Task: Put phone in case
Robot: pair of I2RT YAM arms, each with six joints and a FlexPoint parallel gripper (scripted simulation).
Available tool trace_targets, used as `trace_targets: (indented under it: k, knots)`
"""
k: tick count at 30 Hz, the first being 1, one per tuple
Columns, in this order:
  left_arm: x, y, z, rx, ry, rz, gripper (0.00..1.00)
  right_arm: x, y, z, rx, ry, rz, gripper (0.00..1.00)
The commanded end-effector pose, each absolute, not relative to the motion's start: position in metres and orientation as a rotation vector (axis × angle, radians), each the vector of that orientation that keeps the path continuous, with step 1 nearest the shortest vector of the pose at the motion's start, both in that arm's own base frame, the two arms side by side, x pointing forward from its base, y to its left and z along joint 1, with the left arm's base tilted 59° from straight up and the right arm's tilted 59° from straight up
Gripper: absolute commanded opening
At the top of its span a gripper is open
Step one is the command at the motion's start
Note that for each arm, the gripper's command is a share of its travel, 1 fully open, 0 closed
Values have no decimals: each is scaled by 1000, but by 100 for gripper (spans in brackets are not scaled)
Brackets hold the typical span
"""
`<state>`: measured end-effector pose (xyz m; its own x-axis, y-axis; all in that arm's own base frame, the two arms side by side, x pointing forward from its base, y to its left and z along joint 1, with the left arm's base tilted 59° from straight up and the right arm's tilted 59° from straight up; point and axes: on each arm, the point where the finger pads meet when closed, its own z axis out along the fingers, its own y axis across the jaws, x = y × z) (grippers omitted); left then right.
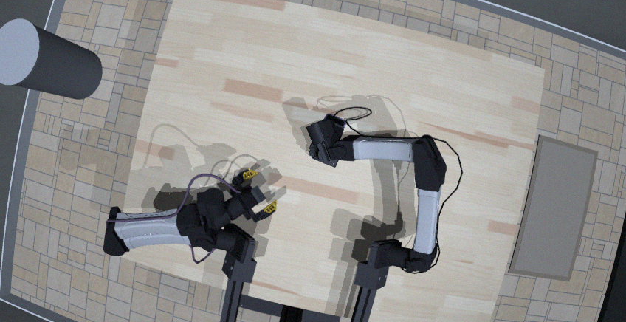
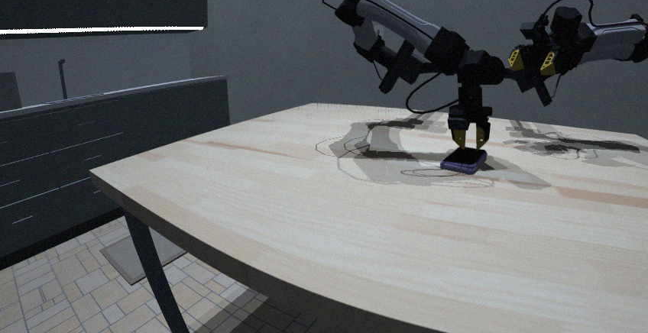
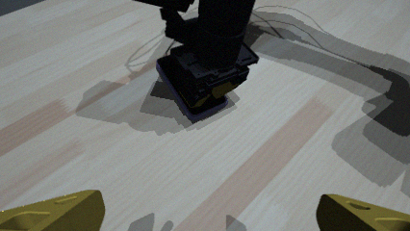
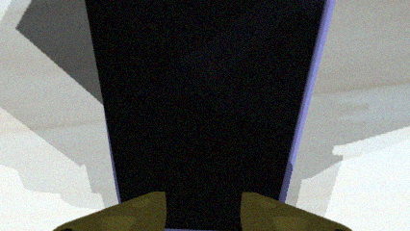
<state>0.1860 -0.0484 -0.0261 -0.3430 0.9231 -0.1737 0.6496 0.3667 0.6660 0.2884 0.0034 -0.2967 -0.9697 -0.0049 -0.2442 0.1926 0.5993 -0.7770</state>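
The black phone (image 2: 464, 154) (image 4: 202, 111) (image 3: 169, 71) lies screen up in the purple case (image 2: 458, 166) (image 4: 307, 91) on the table. The case's rim shows along the phone's edges; whether the phone is fully seated, I cannot tell. In the top view both are hidden under the right arm. My right gripper (image 2: 471, 147) (image 4: 203, 201) points down just above the phone's near end, partly open, with nothing visible between its fingertips. Whether the tips touch the screen is unclear. My left gripper (image 1: 261, 189) (image 2: 532, 63) (image 3: 210, 202) is wide open and empty, raised above the table away from the phone.
The wooden table (image 1: 246, 42) (image 2: 273, 221) carries both arms' shadows. The right arm (image 1: 384, 149) reaches over the phone from the right in the top view, with a looping cable. A grey mat (image 1: 555, 209) and a dark cylinder (image 1: 66, 66) stand beyond the table's sides.
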Motion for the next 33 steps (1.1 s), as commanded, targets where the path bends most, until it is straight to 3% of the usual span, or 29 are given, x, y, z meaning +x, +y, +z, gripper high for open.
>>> trace_targets:
  k: [1, 27, 33]
  knots:
    - [187, -50, -26, 1351, 2097, 675, 100, 289, -11, -307, 176, 2614, -1281, 36]
    - [187, -50, -26, 1351, 2097, 675, 100, 292, -31, -323, 148, 2667, -1165, 36]
    - [187, -50, -26, 1351, 2097, 675, 100, 292, -6, -308, 171, 2619, -1270, 36]
